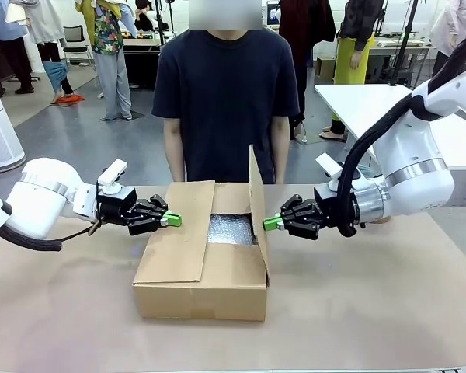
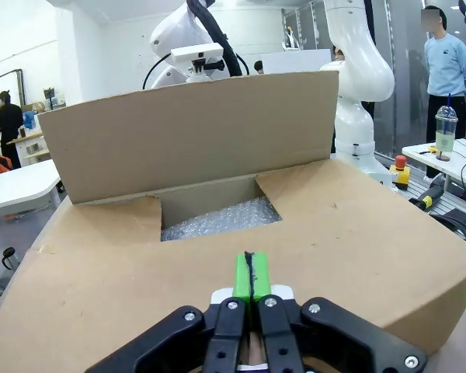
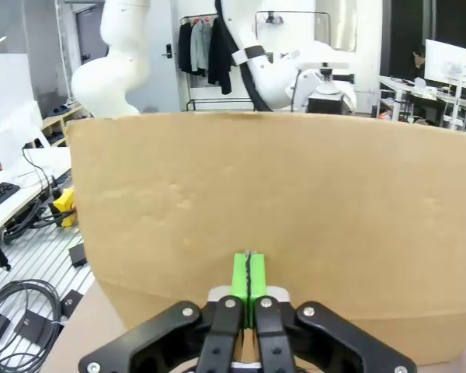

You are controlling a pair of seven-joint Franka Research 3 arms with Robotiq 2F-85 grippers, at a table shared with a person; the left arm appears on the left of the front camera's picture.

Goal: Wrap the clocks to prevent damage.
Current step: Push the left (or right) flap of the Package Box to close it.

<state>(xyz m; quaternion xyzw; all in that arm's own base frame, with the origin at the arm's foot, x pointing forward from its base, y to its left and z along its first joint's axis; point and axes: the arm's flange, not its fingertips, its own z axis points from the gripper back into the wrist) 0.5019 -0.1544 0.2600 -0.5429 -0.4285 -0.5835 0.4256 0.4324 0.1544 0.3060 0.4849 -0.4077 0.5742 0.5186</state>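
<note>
Resting on the brown table point(image 1: 373, 303), the cardboard box point(image 1: 202, 299) is sitting between the two grippers. The left gripper point(image 1: 173, 221) is hovering just over the folded-down left flap point(image 1: 179, 245), fingers pressed together (nothing between them). The right gripper point(image 1: 269, 224), likewise pinched together and empty, is pointing at the outer face of the upright right flap point(image 1: 257, 194), which is screening it from the bubble wrap point(image 1: 231, 229) lying inside the box. A person point(image 1: 225, 93) is standing beyond.

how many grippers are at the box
2. Left gripper at the box's lowered left flap; right gripper at its upright right flap. Both shut.
</note>
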